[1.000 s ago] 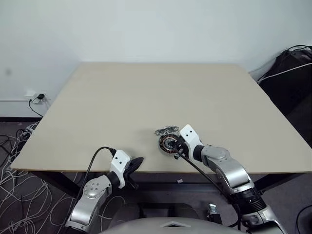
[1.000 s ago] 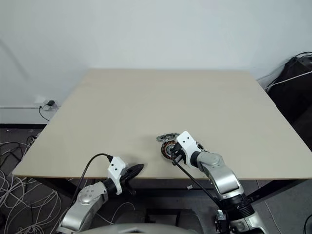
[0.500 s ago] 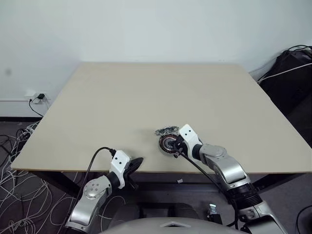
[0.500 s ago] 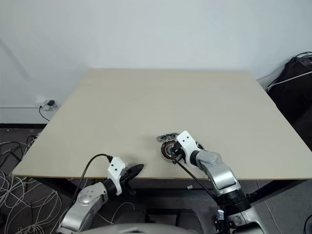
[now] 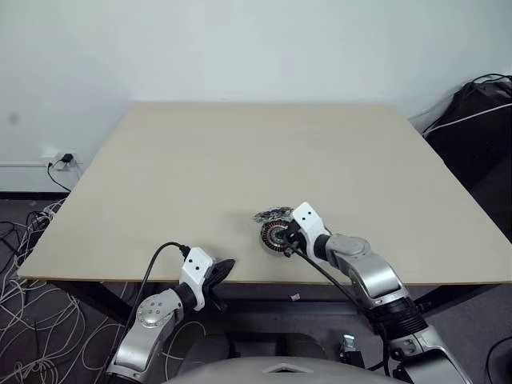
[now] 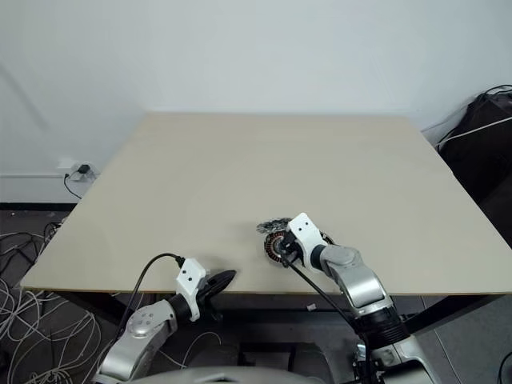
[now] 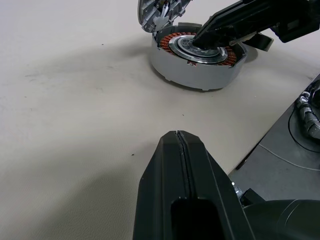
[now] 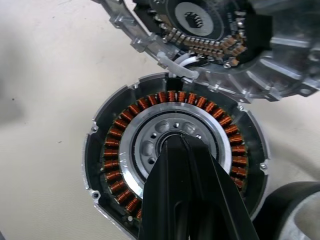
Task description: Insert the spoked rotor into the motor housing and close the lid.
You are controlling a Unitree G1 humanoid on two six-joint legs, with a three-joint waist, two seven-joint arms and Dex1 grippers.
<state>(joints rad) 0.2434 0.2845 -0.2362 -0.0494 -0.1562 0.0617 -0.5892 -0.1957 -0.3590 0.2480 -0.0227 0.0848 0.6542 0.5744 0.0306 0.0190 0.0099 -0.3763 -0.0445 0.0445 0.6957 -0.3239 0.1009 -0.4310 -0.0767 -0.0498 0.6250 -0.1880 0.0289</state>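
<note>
motor housing [image 8: 175, 175] sits on the beige table [image 5: 240, 160] near the table's front edge, a little to the robot's right of centre. it is a round silver-grey shell with a ring of copper-brown windings around a silver disc pierced by round holes. that disc fills the middle of the housing inside the windings; whether it is the spoked rotor cannot be told from these views.

the lid [image 8: 215, 40] stands tilted open at the housing's far edge, touching its rim, with its inner face showing a second ring of copper parts around a dark centre with a toothed hole.

the right gripper [image 8: 182, 145] reaches down from the robot's right onto the housing, its two black fingers pressed together with no gap, and their tips rest on the hub at the centre of the silver disc. nothing is clamped between them.

the left gripper [image 7: 179, 140] hangs at the table's front edge, well apart from the housing and to its left, pointing toward it. its fingers are closed against each other, only a thin seam between them, and hold nothing.
</note>
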